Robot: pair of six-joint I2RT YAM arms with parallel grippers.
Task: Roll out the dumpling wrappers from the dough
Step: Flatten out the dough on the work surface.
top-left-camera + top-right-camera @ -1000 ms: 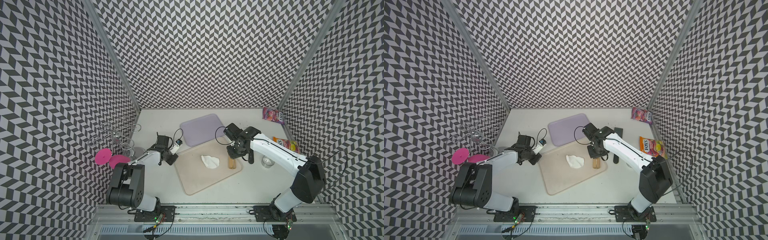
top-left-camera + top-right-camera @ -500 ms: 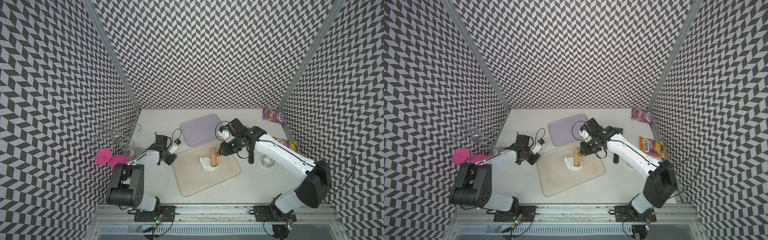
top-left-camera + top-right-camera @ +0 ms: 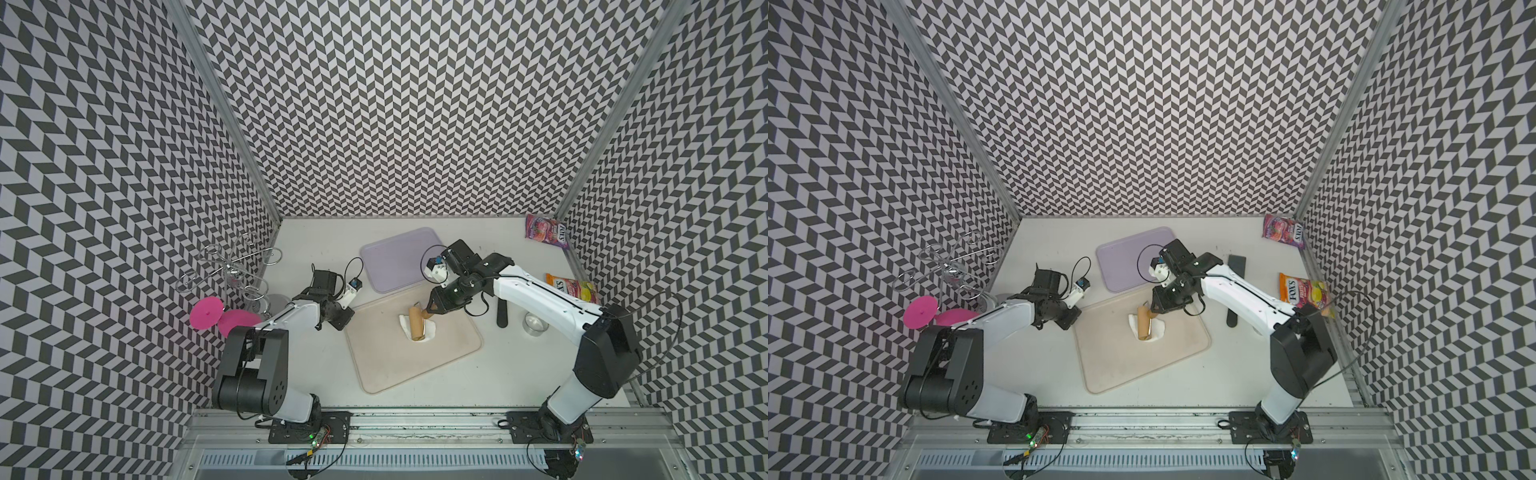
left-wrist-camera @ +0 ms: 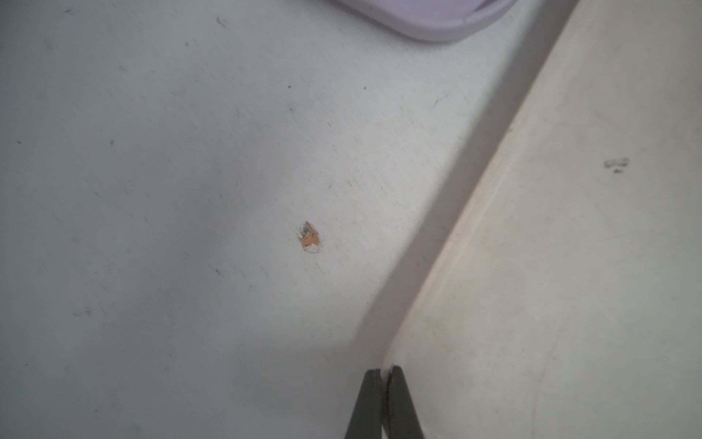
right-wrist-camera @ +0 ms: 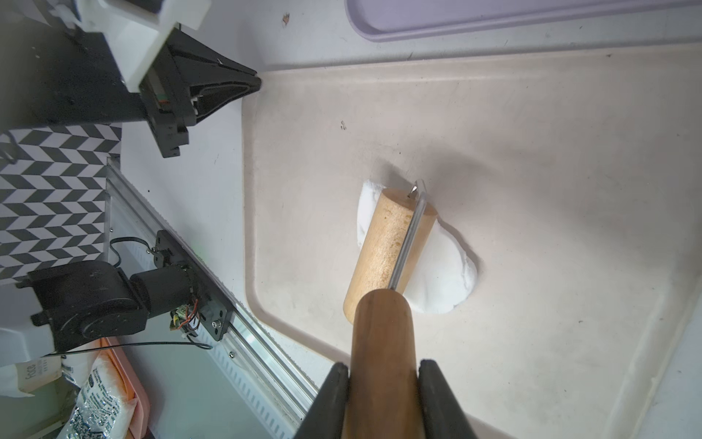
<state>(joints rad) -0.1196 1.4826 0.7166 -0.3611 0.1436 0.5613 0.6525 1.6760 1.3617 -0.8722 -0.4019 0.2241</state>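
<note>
Early stage — the soft white dough lump lies at the centre of the beige plastic board, only half-flattened under the pale wooden roller; no round wrapper yet. The right gripper grasps its handle from 1 o'clock; the left gripper pinches the board's 10 o'clock corner.

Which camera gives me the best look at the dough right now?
The right wrist view: the dough shows close up, pressed under the wooden roller, its edges clear. In both top views the dough is only a small white patch. The left wrist view misses it.

White dough slab under wooden roller
</note>
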